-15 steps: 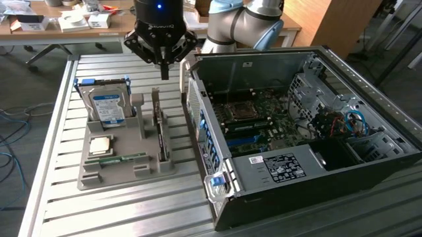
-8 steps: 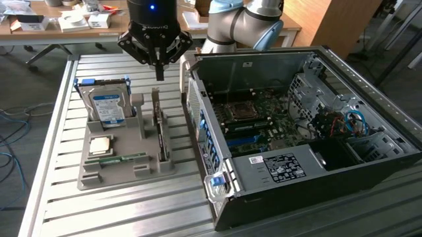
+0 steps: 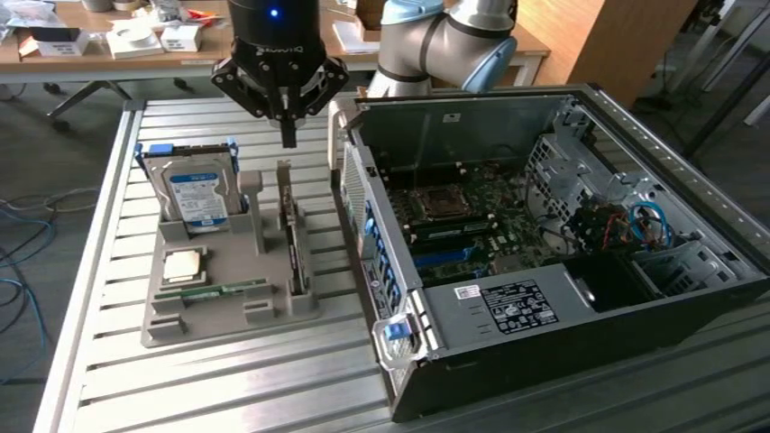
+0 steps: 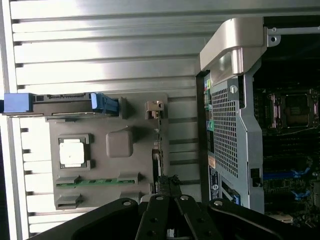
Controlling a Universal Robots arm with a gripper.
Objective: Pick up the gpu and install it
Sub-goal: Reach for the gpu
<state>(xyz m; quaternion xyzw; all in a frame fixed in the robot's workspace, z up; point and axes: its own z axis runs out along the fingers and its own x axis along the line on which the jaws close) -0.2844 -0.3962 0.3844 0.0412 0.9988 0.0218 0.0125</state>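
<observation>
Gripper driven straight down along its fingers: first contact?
Probably the top edge of the thin dark circuit card with a silvery bracket, standing on edge in the grey moulded tray. The shut gripper hangs above one end; depth is unclear.

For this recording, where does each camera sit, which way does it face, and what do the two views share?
Exterior view: raised, off the robot, looking down over the slatted metal table at the grey plastic parts holder and open black computer case; the silver-blue arm and shut black hand show.
Wrist view: on the wrist, looking down past the hand onto the holder.
Both share the hand, holder, case and thin dark upright gpu card.
</observation>
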